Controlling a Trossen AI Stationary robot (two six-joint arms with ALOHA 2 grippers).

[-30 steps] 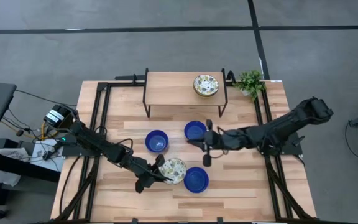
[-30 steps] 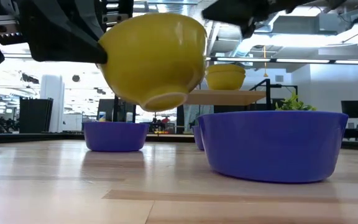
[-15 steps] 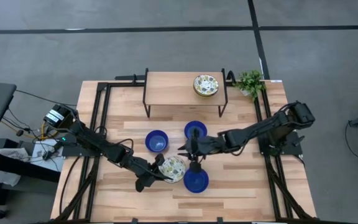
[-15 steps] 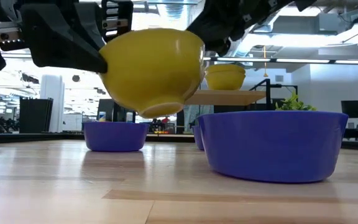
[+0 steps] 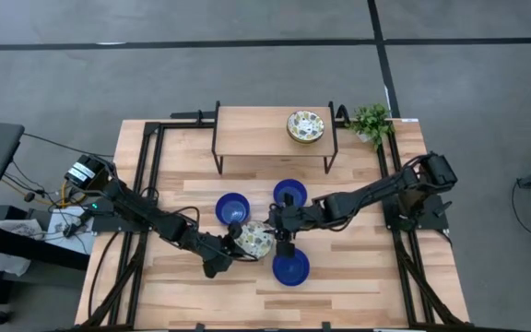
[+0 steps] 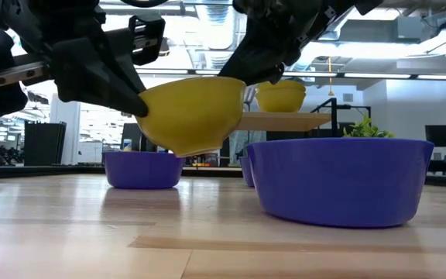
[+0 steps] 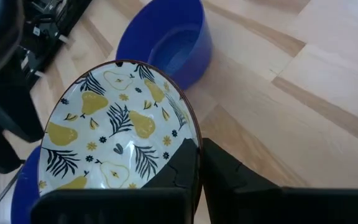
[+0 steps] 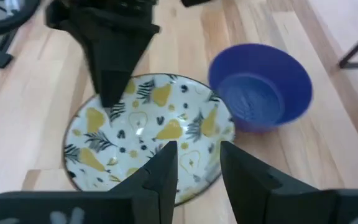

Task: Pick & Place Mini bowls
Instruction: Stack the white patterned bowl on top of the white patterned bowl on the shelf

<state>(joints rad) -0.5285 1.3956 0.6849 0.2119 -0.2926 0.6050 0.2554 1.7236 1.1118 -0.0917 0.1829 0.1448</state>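
Held bowl (image 7: 114, 140): cream inside with yellow pears and dark leaves (outside plain yellow). Blue bowl (image 7: 169, 43): solid cobalt. Table (image 7: 303, 93): pale wood.

From where I stand, the left gripper (image 7: 199, 163) covers the patterned bowl's (image 7: 114, 146) rim at six o'clock, and the frame cuts its body off below. In the low view the near blue bowl (image 6: 339, 180) hides most of another blue bowl (image 6: 248, 170) behind it. The shelf bowl's (image 5: 306, 126) pattern overhead is too small to make out.
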